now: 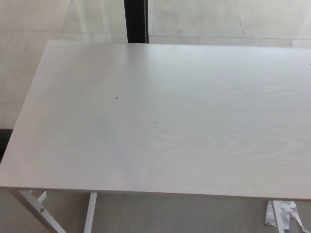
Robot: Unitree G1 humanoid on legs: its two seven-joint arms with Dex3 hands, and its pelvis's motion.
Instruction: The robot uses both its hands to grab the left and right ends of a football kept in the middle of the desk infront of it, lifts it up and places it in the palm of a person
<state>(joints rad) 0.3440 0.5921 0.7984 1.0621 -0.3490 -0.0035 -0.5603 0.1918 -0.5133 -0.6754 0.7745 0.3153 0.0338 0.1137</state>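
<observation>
The head view holds a pale wood-grain desk (165, 121) that fills most of the picture. No football shows on it. Neither of my hands nor any part of my arms is in the picture. No person's hand or palm shows either.
The desk's near edge (146, 191) runs along the bottom, with white metal legs (39, 206) below at the left. A dark vertical post (136, 20) stands behind the far edge. A crumpled white scrap (284, 213) lies on the floor at the lower right. Pale floor tiles surround the desk.
</observation>
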